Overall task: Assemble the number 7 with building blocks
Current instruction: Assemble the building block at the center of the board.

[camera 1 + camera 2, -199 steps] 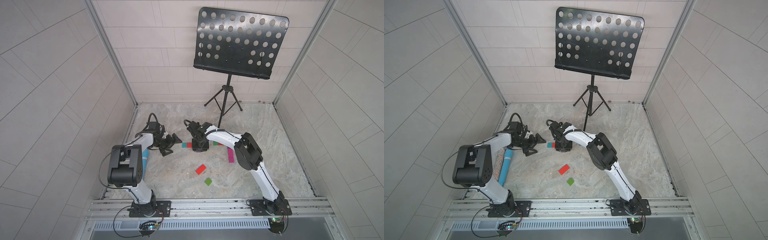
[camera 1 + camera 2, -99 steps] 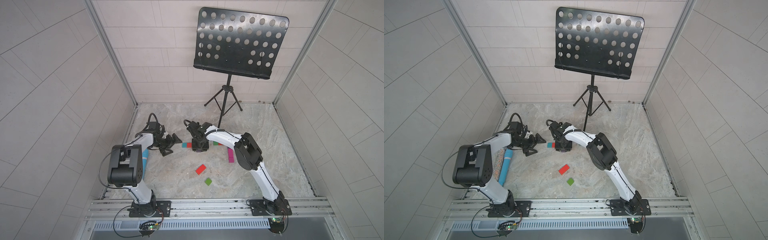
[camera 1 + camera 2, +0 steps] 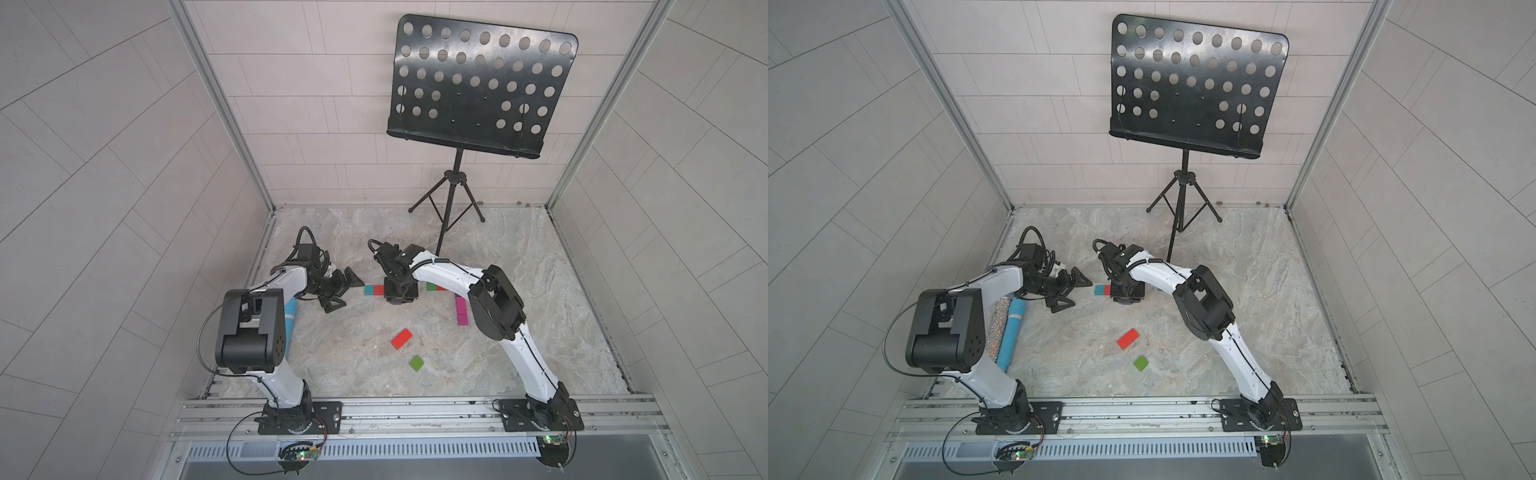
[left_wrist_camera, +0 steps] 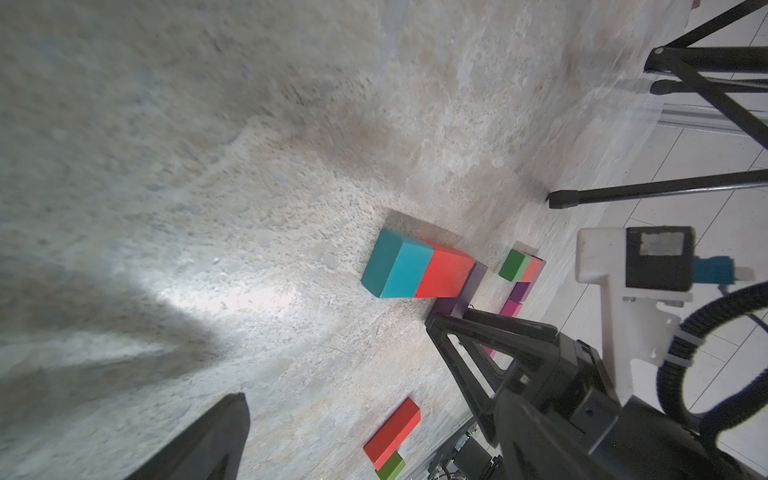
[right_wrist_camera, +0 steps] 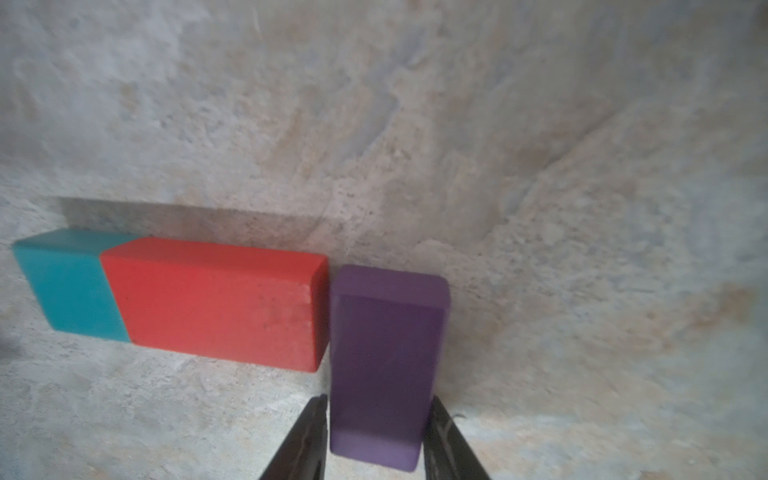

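A teal block (image 5: 70,286) and a red block (image 5: 212,303) lie end to end as a short bar. A purple block (image 5: 386,353) lies crosswise at the red end, close against it. My right gripper (image 5: 376,432) points down over the purple block (image 3: 398,303), its fingers pressed on both long sides. My left gripper (image 3: 347,291) hangs open just left of the teal block (image 3: 369,290), holding nothing. A loose red block (image 3: 401,338) and a green square (image 3: 416,363) lie nearer the front. Green (image 3: 431,286) and magenta blocks (image 3: 460,305) lie by the right arm.
A black music stand's tripod (image 3: 446,208) stands at the back, one leg reaching down close behind the right wrist. A blue cylinder (image 3: 1013,332) and a glittery silver and copper cylinder (image 3: 996,328) lie along the left wall beside the left arm. Walls close the floor on three sides.
The right gripper's jaws have drawn in on the purple block. Both arms and all the blocks stand where they were.
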`<action>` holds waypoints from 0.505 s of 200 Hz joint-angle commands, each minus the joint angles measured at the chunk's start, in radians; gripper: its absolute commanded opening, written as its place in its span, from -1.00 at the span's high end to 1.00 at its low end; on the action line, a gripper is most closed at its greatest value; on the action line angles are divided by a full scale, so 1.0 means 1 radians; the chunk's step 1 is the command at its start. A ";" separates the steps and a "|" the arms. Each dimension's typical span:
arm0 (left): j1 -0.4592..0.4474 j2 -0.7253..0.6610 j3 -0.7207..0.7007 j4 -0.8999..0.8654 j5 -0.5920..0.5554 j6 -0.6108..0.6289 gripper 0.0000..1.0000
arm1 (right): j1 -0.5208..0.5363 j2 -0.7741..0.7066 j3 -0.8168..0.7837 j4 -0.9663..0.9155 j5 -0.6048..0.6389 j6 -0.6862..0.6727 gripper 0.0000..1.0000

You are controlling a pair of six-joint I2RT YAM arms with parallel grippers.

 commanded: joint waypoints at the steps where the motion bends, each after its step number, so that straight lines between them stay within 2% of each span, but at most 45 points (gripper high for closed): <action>1: -0.004 0.005 -0.009 0.010 0.007 0.011 -1.00 | -0.001 0.035 0.008 -0.023 0.015 0.001 0.18; 101: -0.004 0.010 -0.011 0.012 0.007 0.012 -1.00 | 0.004 0.043 0.010 -0.024 0.007 -0.003 0.23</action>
